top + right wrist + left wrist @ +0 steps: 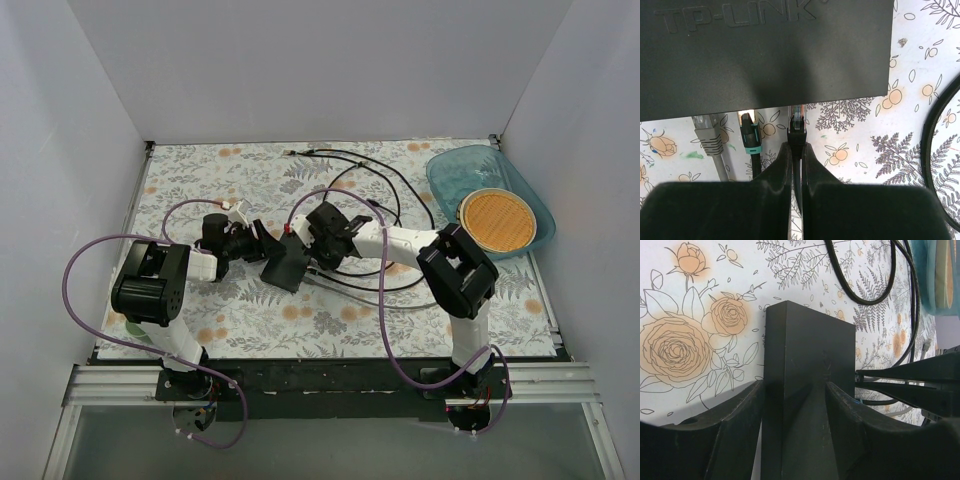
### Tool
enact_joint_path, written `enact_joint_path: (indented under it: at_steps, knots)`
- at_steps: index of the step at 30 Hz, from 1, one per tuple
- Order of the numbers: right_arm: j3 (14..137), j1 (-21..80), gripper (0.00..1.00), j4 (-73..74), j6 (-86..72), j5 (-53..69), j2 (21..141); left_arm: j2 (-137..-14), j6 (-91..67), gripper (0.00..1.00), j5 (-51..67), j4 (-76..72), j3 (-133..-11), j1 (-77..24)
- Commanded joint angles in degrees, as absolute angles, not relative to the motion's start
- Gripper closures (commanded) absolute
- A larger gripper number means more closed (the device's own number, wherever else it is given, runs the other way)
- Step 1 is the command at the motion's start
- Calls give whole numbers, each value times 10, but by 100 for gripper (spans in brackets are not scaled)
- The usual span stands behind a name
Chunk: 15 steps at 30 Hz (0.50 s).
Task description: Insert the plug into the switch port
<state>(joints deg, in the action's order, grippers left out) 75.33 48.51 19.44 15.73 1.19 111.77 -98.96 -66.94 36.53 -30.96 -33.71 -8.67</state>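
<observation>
Now the right gripper [796, 150] pinches the plug [798, 122], its tip at the switch [765, 55].

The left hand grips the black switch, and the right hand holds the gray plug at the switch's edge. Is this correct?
Not quite. The right hand holds the black plug, not the gray plug, which sits ungripped beside it; the right wrist view shows this. The left hand does not grip the black switch.

place: robot test cell, lab-like | walls: plain white panels [300, 70] box in three sides | surface: floral printed mat [250, 320] | mounting: aluminium rail [100, 385] at near edge carries two arm bases [185, 365] | wiring: loose purple cables [66, 280]
</observation>
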Motion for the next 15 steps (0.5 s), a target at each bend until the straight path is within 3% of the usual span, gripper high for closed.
enact_joint_path:
  at_steps: [1, 15]
  knots:
    - [781, 489, 99, 228, 163, 4, 1138, -991, -671, 48, 384, -316, -347, -84]
    - [819, 496, 99, 255, 158, 27, 1153, -996, -685, 46, 409, -327, -348, -85]
